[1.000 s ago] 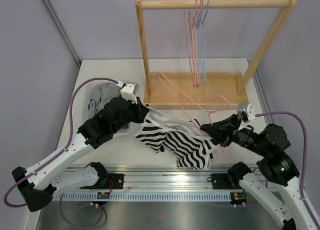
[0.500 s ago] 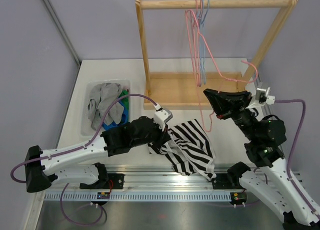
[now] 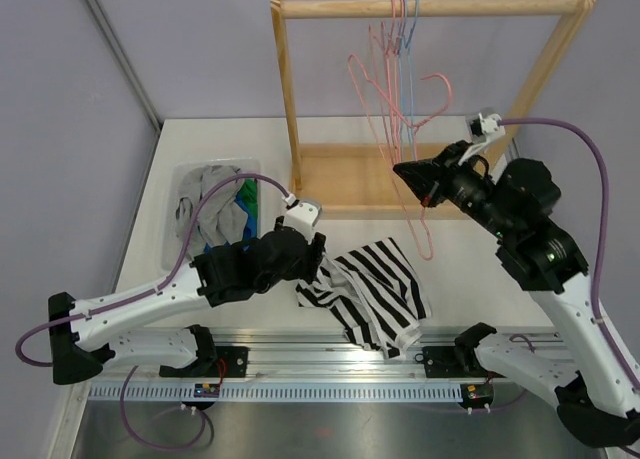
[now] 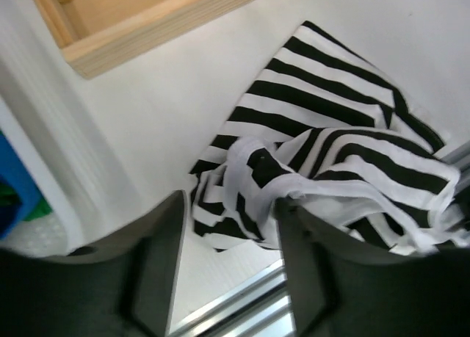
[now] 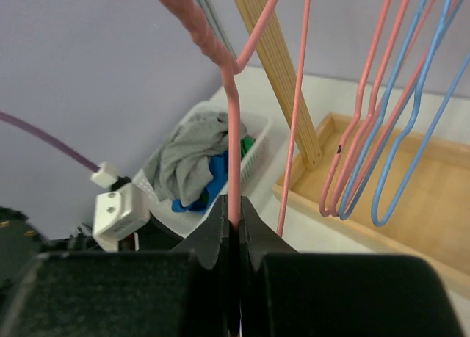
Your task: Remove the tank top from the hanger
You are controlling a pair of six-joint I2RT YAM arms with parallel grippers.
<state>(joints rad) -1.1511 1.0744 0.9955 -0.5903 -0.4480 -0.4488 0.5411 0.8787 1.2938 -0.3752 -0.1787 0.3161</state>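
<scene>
Striped tank top [image 3: 375,294] lies crumpled at the near edge of the table [image 3: 480,269], free of the pink hanger [image 5: 233,153]. Left gripper [image 4: 229,201] hovers just above it, jaws apart, holding nothing. Right gripper [image 5: 233,212] is clenched on the hanger wire, aloft beside the wooden rack [image 3: 430,7]. Judgement: removal looks done; the next move calls for parking the hanger.

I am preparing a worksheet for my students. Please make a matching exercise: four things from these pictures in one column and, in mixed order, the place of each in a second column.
Things
1. striped tank top
2. separate pink hanger
3. blue hanger
4. grey clothes

Places
A. in the white bin
B. clamped in the right pincer
C. hanging on the wooden rail
D. lying on the table

Pairs: 1-D, 2-B, 3-C, 4-A
</scene>
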